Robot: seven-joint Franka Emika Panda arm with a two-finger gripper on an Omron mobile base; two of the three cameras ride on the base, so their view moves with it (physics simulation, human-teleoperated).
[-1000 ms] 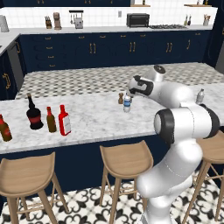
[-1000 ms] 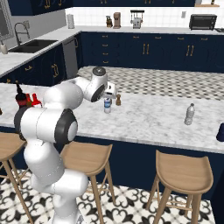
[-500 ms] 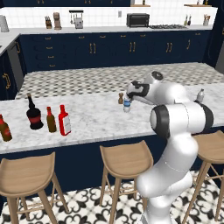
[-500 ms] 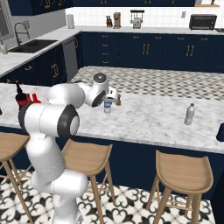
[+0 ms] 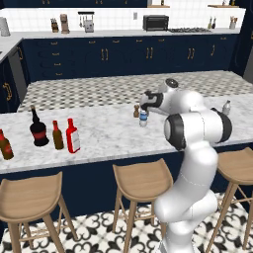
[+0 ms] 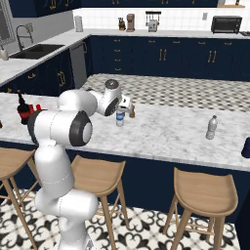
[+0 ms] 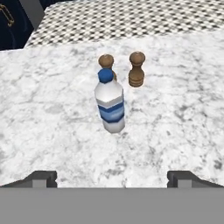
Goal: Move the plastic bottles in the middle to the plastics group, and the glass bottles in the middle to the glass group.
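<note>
The blue-labelled clear water bottle (image 7: 110,105) stands upright on the marble island (image 7: 52,113), also seen from the base cameras (image 5: 143,118) (image 6: 120,117). My gripper (image 7: 112,178) is open, its fingertips (image 7: 42,177) spread wide and short of the bottle, nothing between them. The hand (image 5: 148,102) hovers just above and beside the bottle. At the left stand the flat red bottle (image 5: 73,136) and slim brown bottle (image 5: 58,136), with the black long-necked bottle (image 5: 37,129) and stout brown bottle (image 5: 5,145) beyond. The plain clear bottle (image 5: 226,107) (image 6: 211,128) is at the right.
Two tiny brown shakers (image 7: 137,69) (image 7: 106,61) stand right behind the water bottle. Wooden stools (image 5: 141,180) line the island's near side. My own arm (image 6: 73,122) blocks part of the left-hand bottles in the right base view.
The arm has bent lower and the hand has come down closer to the blue-labelled bottle. The bottles have not moved.
</note>
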